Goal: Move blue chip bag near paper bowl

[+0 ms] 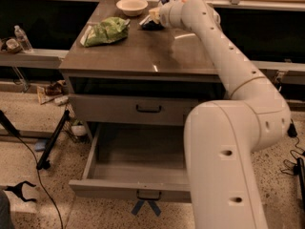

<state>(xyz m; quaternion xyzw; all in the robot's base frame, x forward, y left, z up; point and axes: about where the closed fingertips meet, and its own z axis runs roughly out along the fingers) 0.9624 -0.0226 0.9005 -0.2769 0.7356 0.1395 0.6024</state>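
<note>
We see the blue chip bag (151, 26) lying near the table's far edge, just right of the paper bowl (132, 5). The gripper (155, 17) is right at the bag's top, though we cannot tell whether it is clamped on the bag or loose. A green bag (106, 31) lies toward the far left corner of the brown table (143, 56); below the near edge the upper drawer (148, 109) is closed, the bottom drawer (119, 187) stands pulled out over the speckled floor (28, 156), and a water bottle (21, 38) stands on a ledge (33, 58) off the left edge.

End effector (153, 17) — at blue chip bag (151, 26)
</note>
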